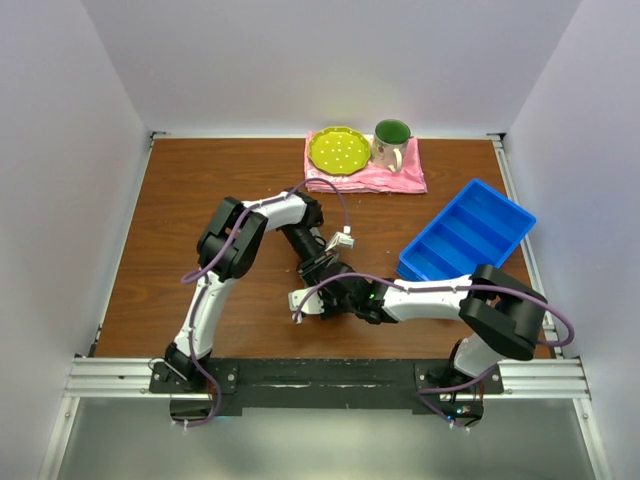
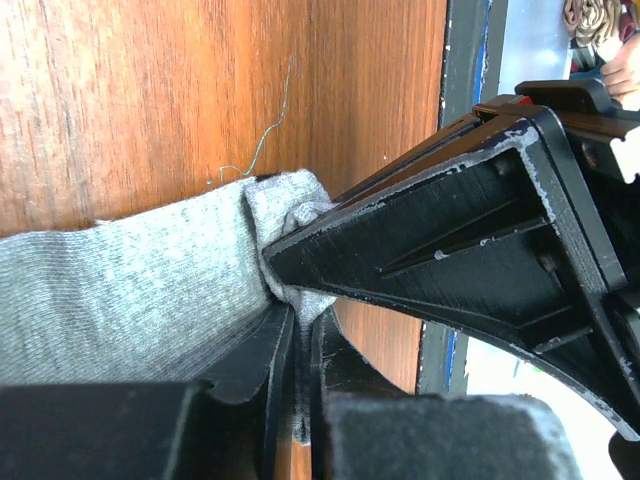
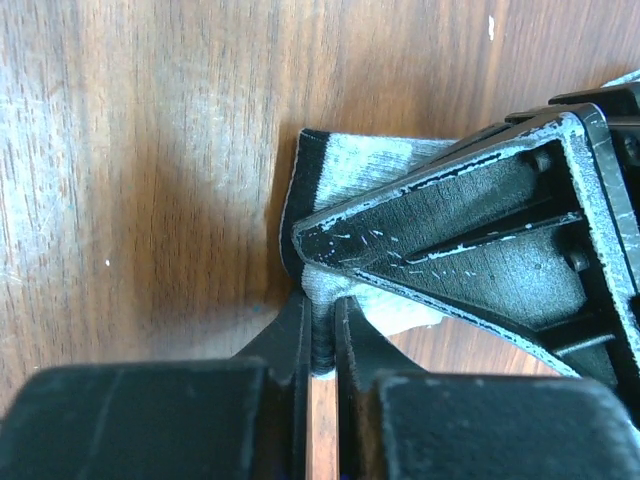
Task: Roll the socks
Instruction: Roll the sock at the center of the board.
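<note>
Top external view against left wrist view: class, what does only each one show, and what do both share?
Only top external: the green plate and the mug at the back. Only left wrist: the grey knit of the sock pinched in the left hand, and a loose thread. Both: the wooden table and the right hand meeting the left.

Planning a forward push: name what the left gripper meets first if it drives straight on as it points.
Probably a black finger of the right gripper, crossing just beyond the pinched grey knitted sock; depth unclear.
</note>
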`<act>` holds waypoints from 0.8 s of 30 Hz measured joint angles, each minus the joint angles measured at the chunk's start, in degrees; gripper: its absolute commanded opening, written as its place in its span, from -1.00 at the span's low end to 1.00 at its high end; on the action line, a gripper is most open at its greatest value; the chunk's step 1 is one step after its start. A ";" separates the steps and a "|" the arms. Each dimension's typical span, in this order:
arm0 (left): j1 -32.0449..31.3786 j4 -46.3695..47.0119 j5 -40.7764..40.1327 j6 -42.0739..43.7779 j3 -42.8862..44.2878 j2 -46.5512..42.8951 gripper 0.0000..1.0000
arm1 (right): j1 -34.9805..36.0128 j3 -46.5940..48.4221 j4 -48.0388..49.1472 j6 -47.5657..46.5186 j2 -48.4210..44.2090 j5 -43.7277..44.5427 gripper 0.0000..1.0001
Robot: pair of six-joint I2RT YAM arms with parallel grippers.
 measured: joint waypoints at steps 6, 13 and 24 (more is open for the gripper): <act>0.48 -0.37 1.07 -0.13 -0.42 -0.35 -0.12 | -0.02 0.72 -1.77 -0.04 0.02 -0.76 -1.00; 3.56 4.17 0.57 0.20 -3.82 -5.35 0.01 | -0.04 1.42 -2.27 -0.37 0.48 -1.03 -1.00; 15.28 18.05 -6.75 5.01 -16.74 -18.91 0.00 | -0.04 5.33 -6.80 -1.18 2.67 -2.36 -1.00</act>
